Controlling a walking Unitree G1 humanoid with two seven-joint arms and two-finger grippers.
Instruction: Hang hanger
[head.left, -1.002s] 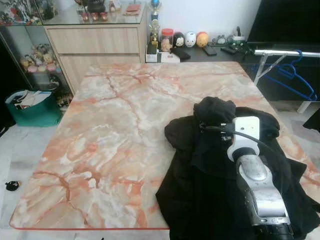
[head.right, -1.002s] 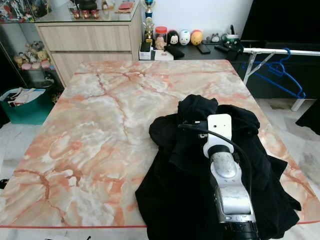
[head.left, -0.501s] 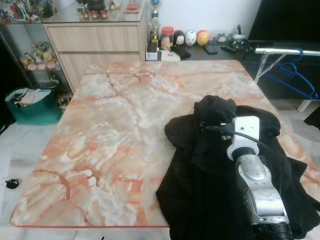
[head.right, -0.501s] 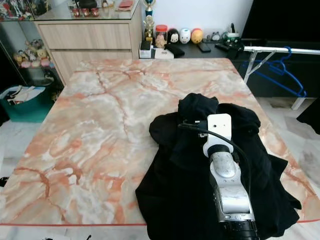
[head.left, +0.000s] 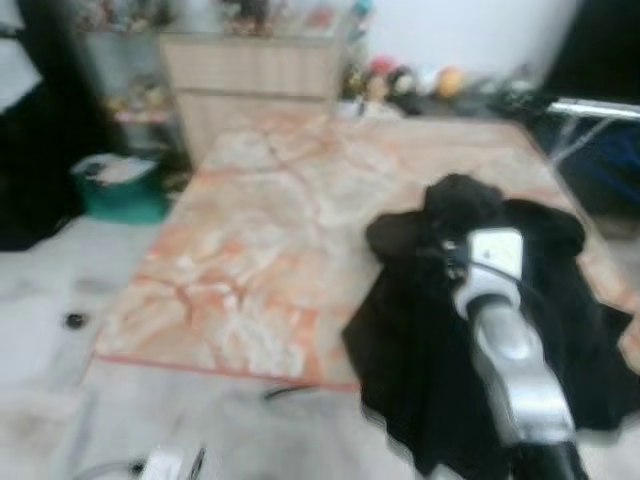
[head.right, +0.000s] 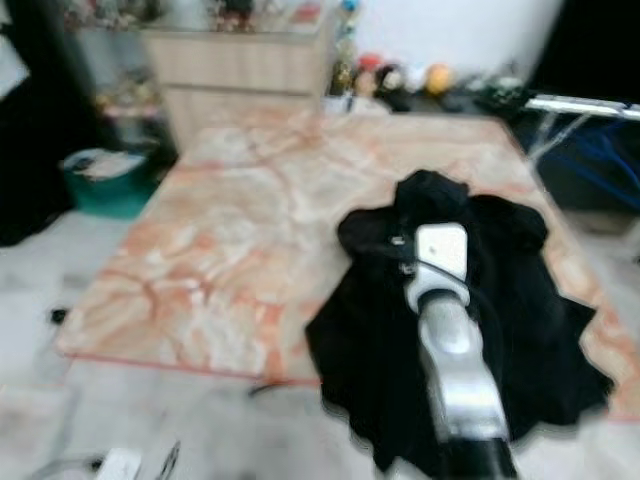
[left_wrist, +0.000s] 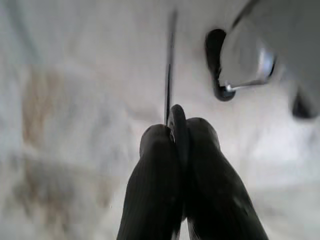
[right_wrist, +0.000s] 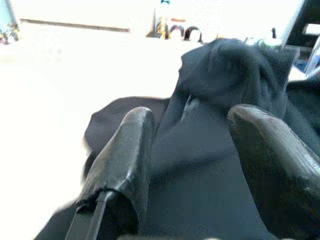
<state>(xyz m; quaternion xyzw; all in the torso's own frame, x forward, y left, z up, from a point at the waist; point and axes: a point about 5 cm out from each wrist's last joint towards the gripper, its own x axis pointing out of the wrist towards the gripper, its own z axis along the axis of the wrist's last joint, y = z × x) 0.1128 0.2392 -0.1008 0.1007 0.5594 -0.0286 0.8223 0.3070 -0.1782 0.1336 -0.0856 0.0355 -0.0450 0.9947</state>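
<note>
The head views were blurred. A black garment (head.right: 470, 330) lay heaped on the right part of the orange-veined marble table (head.right: 240, 230), its lower portion draped over the table's near edge. The right arm (head.right: 450, 350) extended forward over the garment. In the right wrist view, the right gripper (right_wrist: 190, 150) stood with its two black fingers (right_wrist: 125, 155) spread wide, the dark cloth lying between and beneath them; whether the fingers touched the cloth could not be told, and nothing was grasped.

In the left wrist view, the left gripper (left_wrist: 177, 145) had its fingers (left_wrist: 155, 180) pressed together, clenched on a thin dark rod-like piece (left_wrist: 170, 95) that stood out beyond the tips; its identity could not be told. Pale flooring (left_wrist: 75, 125) lay behind it.

A blue hanger (head.right: 600, 160) appeared as a blur under a metal rail (head.right: 580, 103) beyond the table's far right corner. A wooden cabinet (head.right: 240, 70) stood past the far edge, with small figurines (head.right: 400, 78) on a dark shelf beside it. A green bin (head.right: 110, 185) sat on the floor off the table's left edge.
</note>
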